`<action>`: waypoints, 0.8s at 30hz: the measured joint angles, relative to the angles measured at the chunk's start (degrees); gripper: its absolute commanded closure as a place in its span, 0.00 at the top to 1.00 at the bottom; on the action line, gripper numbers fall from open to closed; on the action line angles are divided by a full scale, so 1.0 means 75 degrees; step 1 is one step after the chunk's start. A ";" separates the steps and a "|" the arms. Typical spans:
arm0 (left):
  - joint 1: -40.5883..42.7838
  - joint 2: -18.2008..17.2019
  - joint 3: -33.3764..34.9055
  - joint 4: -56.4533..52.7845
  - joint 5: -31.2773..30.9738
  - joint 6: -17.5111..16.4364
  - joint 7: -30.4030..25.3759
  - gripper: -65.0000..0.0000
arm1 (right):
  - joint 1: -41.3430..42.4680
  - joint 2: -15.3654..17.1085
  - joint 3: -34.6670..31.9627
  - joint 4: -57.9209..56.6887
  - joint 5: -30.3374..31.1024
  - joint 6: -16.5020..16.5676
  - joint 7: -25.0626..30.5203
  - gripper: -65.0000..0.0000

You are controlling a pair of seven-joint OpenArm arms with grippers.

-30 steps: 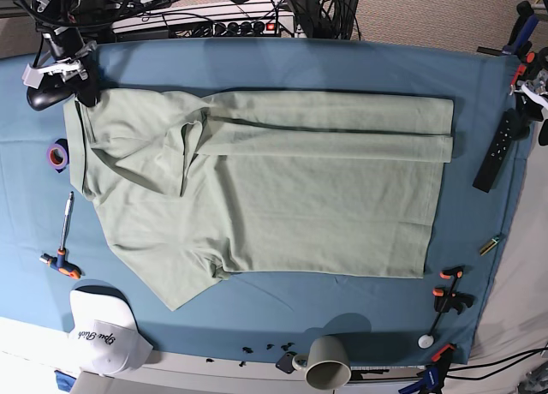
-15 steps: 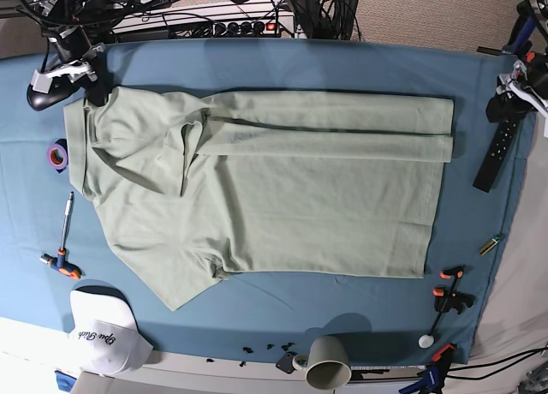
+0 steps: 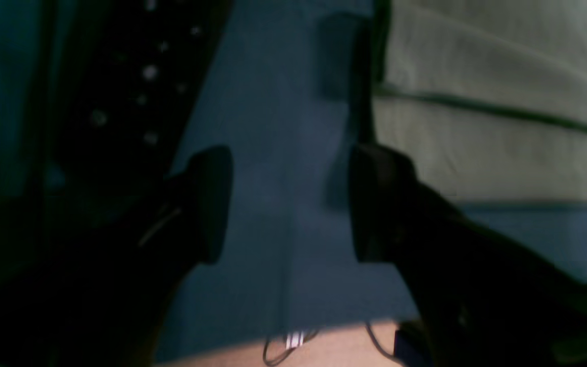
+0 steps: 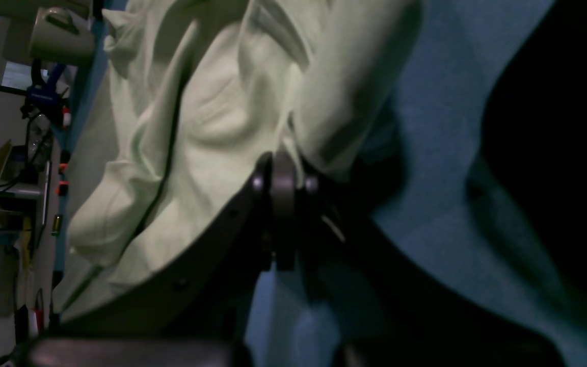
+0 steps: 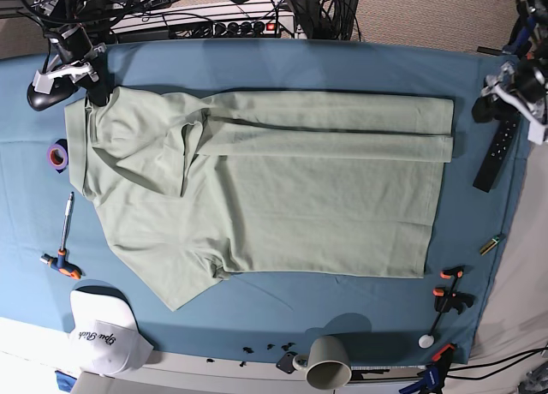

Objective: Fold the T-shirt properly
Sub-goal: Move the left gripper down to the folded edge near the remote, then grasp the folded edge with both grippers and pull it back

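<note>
At the collar corner the right gripper (image 4: 283, 176) pinches the limp, light T-shirt (image 5: 265, 188); the left gripper (image 3: 286, 204) gapes empty beside its hem corner, the natural hold

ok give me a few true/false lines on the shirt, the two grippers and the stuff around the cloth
1. The right gripper is shut on the T-shirt at its collar-end corner. True.
2. The left gripper holds the shirt's hem. False: its jaws stand open over bare blue cloth, beside the shirt.
3. The shirt's far long edge is folded over. True.
4. The white cap lies on the shirt. False: it sits apart, at the near table corner.
5. The grey mug stands at the near table edge. True.
</note>
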 measured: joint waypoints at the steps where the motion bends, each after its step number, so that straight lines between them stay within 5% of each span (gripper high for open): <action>1: -0.0087 0.0055 0.0160 0.0000 0.0050 -0.0006 0.0006 0.56 | 0.0000 0.0000 0.0000 0.0000 0.0000 0.0000 0.0000 0.00; 8: -0.0213 0.0204 0.0965 0.0015 0.0195 -0.0012 -0.0184 0.56 | 0.0000 0.0000 0.0000 0.0000 -0.0009 0.0000 0.0000 0.00; 24: 0.0061 0.0498 0.0953 0.0079 0.0015 -0.0096 -0.0347 0.56 | 0.0000 -0.0003 0.0000 0.0000 -0.0009 0.0000 0.0000 0.00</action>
